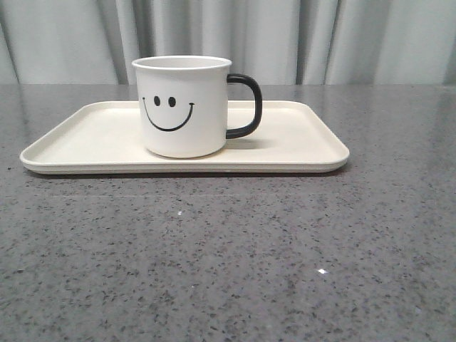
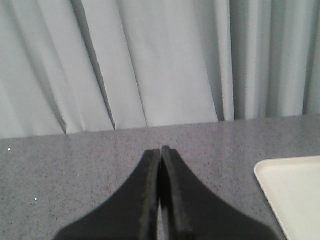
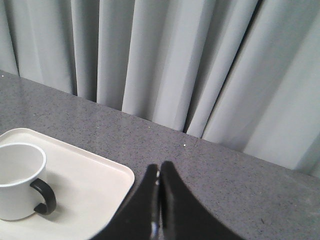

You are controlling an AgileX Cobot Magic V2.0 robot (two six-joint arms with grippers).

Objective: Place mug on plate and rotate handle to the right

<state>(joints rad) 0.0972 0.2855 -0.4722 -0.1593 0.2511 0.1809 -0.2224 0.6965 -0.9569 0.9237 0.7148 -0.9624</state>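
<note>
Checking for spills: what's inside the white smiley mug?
The white smiley-face mug on the cream rectangular plate shows a bare white inner wall in the right wrist view; its bottom is hidden by the rim.

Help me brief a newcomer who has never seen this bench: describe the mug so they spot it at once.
On the grey speckled table lies a wide cream plate. The mug stands upright on it, a little left of the middle. It is white with a black smiley face toward the front camera, and its black handle points right; nothing else is on the plate.
</note>
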